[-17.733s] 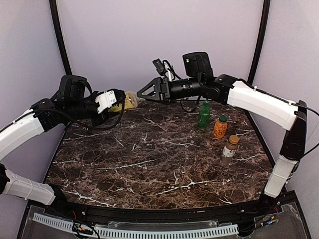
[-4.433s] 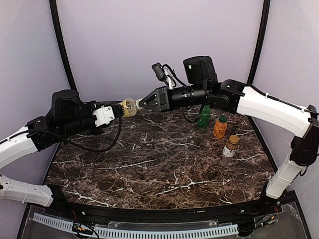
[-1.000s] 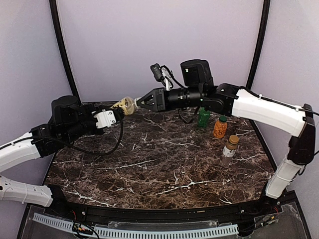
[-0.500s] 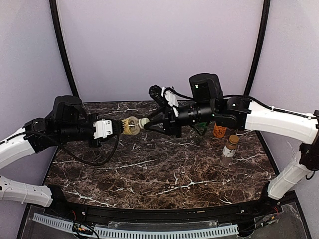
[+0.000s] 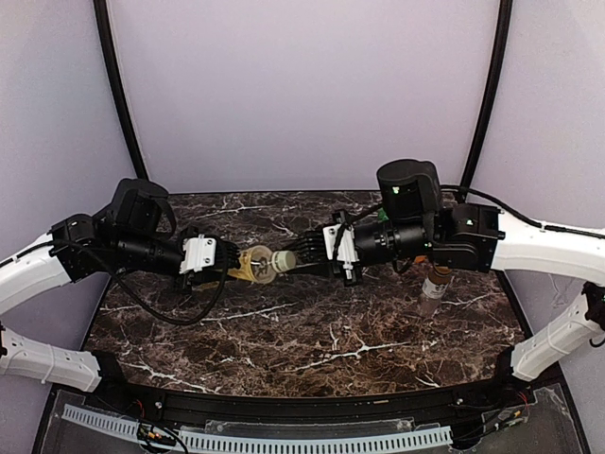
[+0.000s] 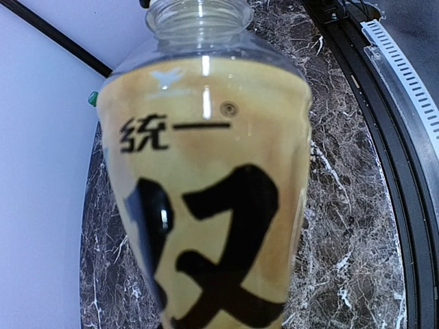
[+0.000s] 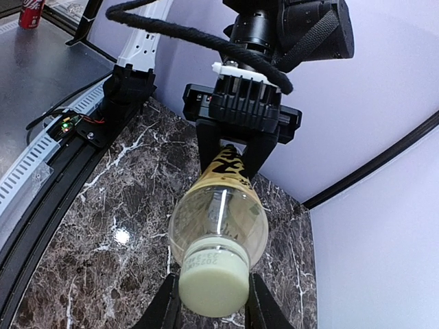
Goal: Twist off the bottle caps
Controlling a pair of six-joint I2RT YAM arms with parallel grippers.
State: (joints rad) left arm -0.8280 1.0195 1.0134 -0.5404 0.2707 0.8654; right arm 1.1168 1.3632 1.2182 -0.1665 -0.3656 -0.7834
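The tall clear bottle [image 5: 253, 265] with its yellow label hangs level above the table, between both arms. My left gripper [image 5: 236, 268] is shut on its lower body; in the left wrist view the bottle [image 6: 206, 199] fills the frame and hides the fingers. My right gripper [image 7: 214, 308] is shut on the pale cap [image 7: 214, 286], one finger on each side. The right wrist view also shows the left gripper [image 7: 232, 161] clamping the bottle [image 7: 219, 219]. The slim clear bottle [image 5: 433, 291] with a brown cap stands at the right. The green and orange bottles are hidden behind my right arm.
The dark marble table [image 5: 312, 331] spreads below the held bottle. A black rail and white cable chain [image 5: 284, 440] run along its near edge. Black frame posts [image 5: 113, 76] stand at the back corners. A small green cap tip [image 6: 92, 98] peeks out beside the bottle.
Both arms have come down and toward the near middle of the table, carrying the bottle between them. My right arm now covers the green and orange bottles.
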